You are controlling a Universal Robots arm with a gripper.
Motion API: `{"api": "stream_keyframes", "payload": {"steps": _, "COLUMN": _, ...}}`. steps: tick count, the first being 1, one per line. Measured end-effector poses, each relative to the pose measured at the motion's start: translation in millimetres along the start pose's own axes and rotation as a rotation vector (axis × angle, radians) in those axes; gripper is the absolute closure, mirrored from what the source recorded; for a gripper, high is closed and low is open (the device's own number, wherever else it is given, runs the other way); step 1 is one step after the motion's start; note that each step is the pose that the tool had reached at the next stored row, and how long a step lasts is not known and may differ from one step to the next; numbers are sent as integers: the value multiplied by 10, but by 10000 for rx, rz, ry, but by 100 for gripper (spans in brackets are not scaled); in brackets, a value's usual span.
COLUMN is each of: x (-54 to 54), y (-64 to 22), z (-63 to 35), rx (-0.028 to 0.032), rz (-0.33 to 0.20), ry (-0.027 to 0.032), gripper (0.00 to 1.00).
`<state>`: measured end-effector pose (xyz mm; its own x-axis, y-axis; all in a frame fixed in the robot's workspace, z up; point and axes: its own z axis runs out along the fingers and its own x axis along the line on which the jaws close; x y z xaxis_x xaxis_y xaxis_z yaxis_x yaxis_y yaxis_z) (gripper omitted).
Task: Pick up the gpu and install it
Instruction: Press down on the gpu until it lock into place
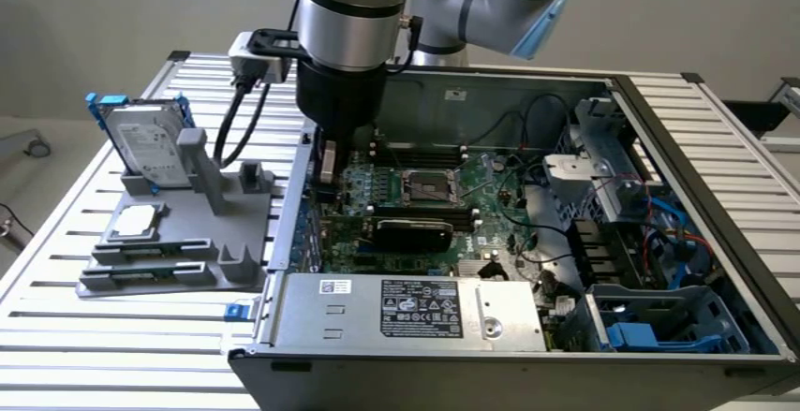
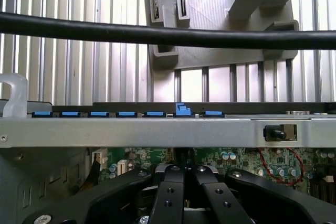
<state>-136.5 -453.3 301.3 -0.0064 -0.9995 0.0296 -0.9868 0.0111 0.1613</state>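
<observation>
In the exterior view, the arm reaches down into the open computer case (image 1: 700, 242), which lies on its side on a slatted metal table (image 1: 75, 336). The gripper (image 1: 330, 163) is low at the case's edge toward the exterior view's left, just above the green motherboard (image 1: 500, 186). The gpu (image 1: 413, 234) sits in the case, its glossy black shroud standing on the board just below the processor socket (image 1: 424, 185) in the picture, apart from the gripper. Whether the card is fully seated cannot be told. Outside the case, toward the exterior view's left, a grey holder (image 1: 187, 252) carries a silver hard drive (image 1: 144, 144) in a blue frame, standing upright, and a small square processor chip (image 1: 135, 220) lying flat. A silver power supply (image 1: 419, 310) fills the case's near corner

In the wrist view, the black fingers (image 2: 168, 192) meet at their tips, clenched together with nothing visible between them. Past them lie the green board (image 2: 236, 158), the case's grey metal wall (image 2: 157, 132) with a row of blue clips (image 2: 126, 114), and the grey holder (image 2: 220, 24) on the slats beyond. A black cable (image 2: 157, 34) crosses the picture
</observation>
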Motion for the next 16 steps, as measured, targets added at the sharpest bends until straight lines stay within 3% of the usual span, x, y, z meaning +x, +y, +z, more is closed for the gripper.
{"api": "stream_keyframes", "payload": {"steps": 16, "x": -10, "y": -13, "z": 45, "rx": -4, "rz": -56, "ry": 9, "gripper": 89}}
